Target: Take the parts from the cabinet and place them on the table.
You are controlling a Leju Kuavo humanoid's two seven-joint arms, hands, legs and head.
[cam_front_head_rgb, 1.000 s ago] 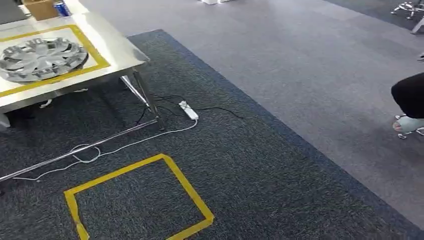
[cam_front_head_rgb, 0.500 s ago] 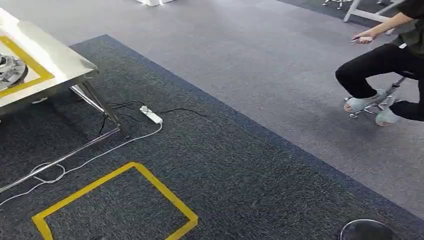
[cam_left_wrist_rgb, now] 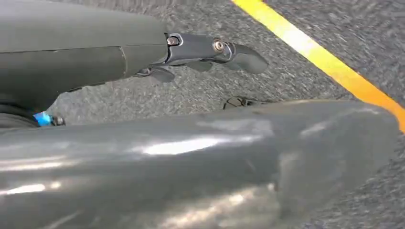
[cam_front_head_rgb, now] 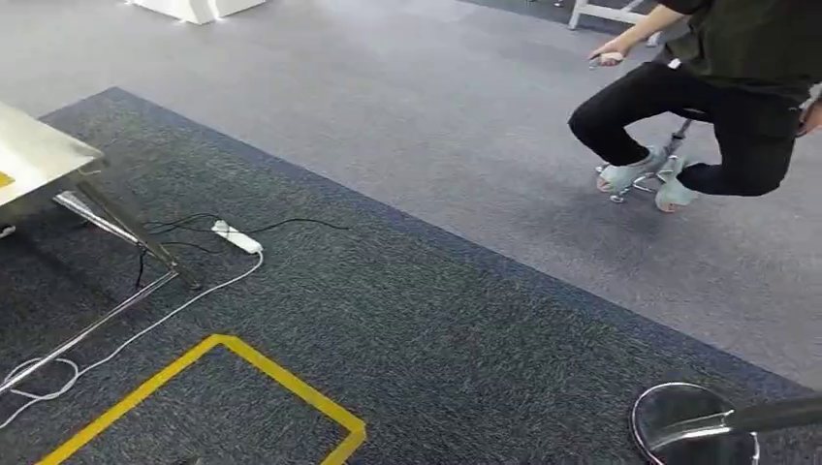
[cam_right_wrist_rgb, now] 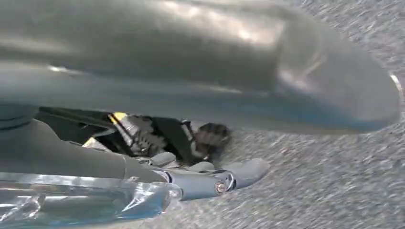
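The steel table (cam_front_head_rgb: 39,155) shows just its corner at the left edge of the head view. My left hand (cam_left_wrist_rgb: 210,55) hangs over dark carpet near a yellow tape line (cam_left_wrist_rgb: 325,59), fingers stretched out with nothing in them. My right hand (cam_right_wrist_rgb: 210,179) also hangs over the carpet, fingers extended and holding nothing.
A yellow tape square (cam_front_head_rgb: 242,373) marks the dark carpet in front of me. A white power strip (cam_front_head_rgb: 237,237) and cables (cam_front_head_rgb: 145,325) lie by the table leg. A person (cam_front_head_rgb: 717,87) sits on a stool at the far right. A round chrome base (cam_front_head_rgb: 693,426) stands at the bottom right.
The camera has turned right. The silver hubcap on the table slid out past the left edge, and the seated person and the chrome base came into view.
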